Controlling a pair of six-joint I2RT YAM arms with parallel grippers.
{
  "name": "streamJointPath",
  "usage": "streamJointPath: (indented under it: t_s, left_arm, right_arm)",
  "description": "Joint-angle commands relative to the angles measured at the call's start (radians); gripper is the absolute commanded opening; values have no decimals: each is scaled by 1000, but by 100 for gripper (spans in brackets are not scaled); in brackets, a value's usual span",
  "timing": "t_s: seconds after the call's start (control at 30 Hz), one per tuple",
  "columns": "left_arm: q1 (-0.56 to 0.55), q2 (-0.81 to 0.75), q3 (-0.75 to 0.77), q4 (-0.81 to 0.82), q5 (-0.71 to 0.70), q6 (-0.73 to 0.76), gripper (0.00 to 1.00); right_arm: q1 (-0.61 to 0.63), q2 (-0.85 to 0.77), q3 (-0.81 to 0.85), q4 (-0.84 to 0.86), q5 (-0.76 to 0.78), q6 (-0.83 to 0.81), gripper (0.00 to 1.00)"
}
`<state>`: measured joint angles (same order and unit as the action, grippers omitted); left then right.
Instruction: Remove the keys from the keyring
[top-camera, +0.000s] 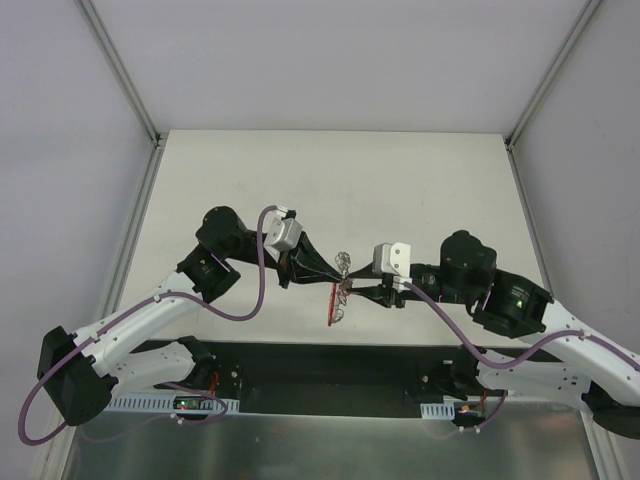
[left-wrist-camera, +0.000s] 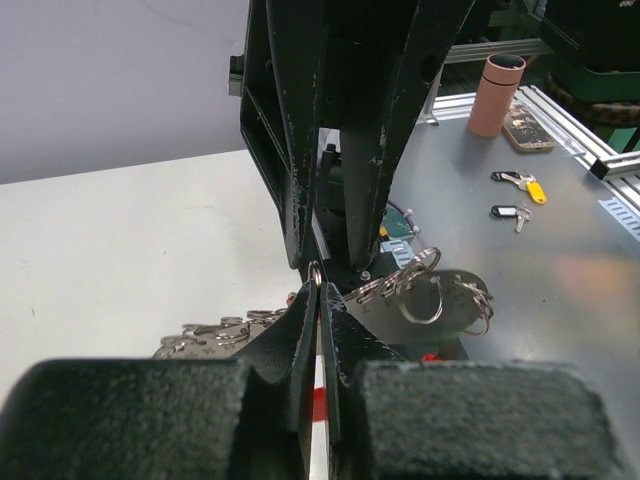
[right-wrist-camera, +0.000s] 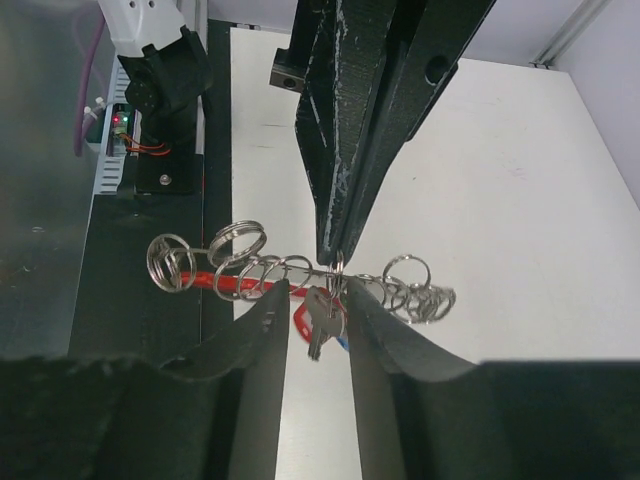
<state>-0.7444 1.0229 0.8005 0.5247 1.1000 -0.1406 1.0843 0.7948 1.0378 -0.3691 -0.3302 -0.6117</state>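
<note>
My left gripper (left-wrist-camera: 318, 290) is shut on a small silvery ring of the keyring (right-wrist-camera: 338, 266), held above the table. A thin wire strung with several split rings (right-wrist-camera: 236, 243) runs sideways from it, with the red band (right-wrist-camera: 222, 283) behind. A small silver key and a red-headed key (right-wrist-camera: 318, 322) hang below the pinched ring. My right gripper (right-wrist-camera: 318, 305) is open, its fingers (right-wrist-camera: 270, 330) standing on either side of the hanging keys without closing on them. From above, both grippers meet at the ring cluster (top-camera: 343, 266), and the red band (top-camera: 332, 305) dangles below.
The black base strip (top-camera: 330, 375) lies under the hanging band. On the metal bench beside the table lie two loose keys (left-wrist-camera: 520, 182) and a pink cylinder (left-wrist-camera: 497, 95). Grey walls close in the table at left, right and back.
</note>
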Motion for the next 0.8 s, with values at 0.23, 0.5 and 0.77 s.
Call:
streamJointPath:
  t_s: [0.23, 0.5, 0.77]
  left_arm:
    - [7, -18, 36, 49, 26, 41, 0]
    - [10, -27, 72, -133, -178, 107, 21]
    - [8, -43, 114, -274, -236, 154, 43]
  right_arm:
    - [6, 41, 16, 70, 65, 7, 10]
    - [9, 72, 109, -77, 146, 3, 1]
    - [17, 175, 295, -301, 203, 19, 1]
